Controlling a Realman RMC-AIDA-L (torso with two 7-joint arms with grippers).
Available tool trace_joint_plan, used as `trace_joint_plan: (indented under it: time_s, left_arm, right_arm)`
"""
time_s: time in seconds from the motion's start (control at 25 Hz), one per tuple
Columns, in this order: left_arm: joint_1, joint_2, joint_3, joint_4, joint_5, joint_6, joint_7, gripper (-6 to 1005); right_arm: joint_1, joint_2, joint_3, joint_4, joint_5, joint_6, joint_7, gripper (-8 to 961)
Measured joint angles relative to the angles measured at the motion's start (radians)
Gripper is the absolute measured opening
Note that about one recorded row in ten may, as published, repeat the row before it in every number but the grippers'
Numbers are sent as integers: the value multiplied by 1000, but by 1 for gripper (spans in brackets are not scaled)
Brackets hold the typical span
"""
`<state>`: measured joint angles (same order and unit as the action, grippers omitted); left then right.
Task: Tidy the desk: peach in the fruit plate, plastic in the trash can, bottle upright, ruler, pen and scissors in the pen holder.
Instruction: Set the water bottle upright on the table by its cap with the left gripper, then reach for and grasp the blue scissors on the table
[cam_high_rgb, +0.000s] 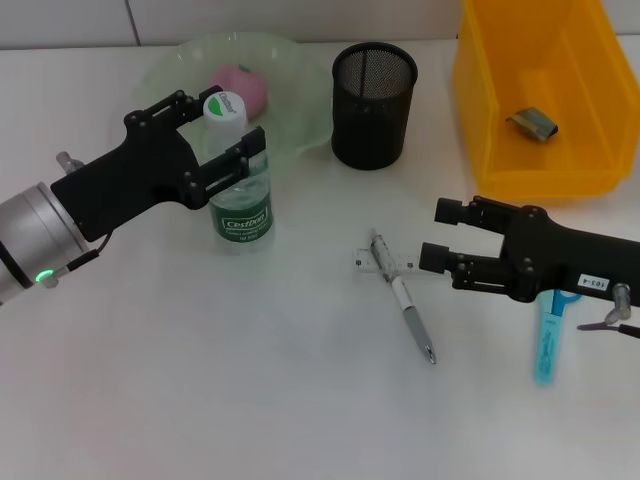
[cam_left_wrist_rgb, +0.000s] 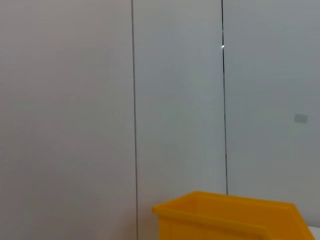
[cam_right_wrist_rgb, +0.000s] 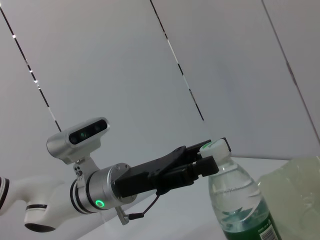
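A clear bottle (cam_high_rgb: 241, 195) with a green label and white cap stands upright on the white desk, in front of the pale green fruit plate (cam_high_rgb: 295, 75). A pink peach (cam_high_rgb: 243, 85) lies in the plate. My left gripper (cam_high_rgb: 222, 128) is open, with one finger on each side of the bottle's neck; it also shows in the right wrist view (cam_right_wrist_rgb: 214, 152), next to the bottle (cam_right_wrist_rgb: 239, 200). My right gripper (cam_high_rgb: 441, 235) is open and empty, just right of the clear ruler (cam_high_rgb: 381, 263) and the pen (cam_high_rgb: 411, 312). Blue scissors (cam_high_rgb: 547, 340) lie partly under the right arm. The black mesh pen holder (cam_high_rgb: 373, 100) stands empty.
A yellow bin (cam_high_rgb: 540, 150) stands at the back right with a crumpled piece of plastic (cam_high_rgb: 533, 123) inside. The bin's rim also shows in the left wrist view (cam_left_wrist_rgb: 225, 212) against a grey panelled wall.
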<state>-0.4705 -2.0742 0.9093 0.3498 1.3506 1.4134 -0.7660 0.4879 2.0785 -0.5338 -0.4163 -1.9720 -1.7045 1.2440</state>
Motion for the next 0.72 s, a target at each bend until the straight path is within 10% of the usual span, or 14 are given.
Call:
trace_joint_plan:
  time_s: [0.36, 0.72]
  left_arm:
    - [27, 5, 0, 0, -69, 102, -6, 798]
    - [123, 85, 29, 75, -1, 341, -369, 839]
  right_arm:
    - [11, -2, 0, 2, 6, 4, 5, 823]
    - [15, -32, -20, -105, 15, 0, 149, 823]
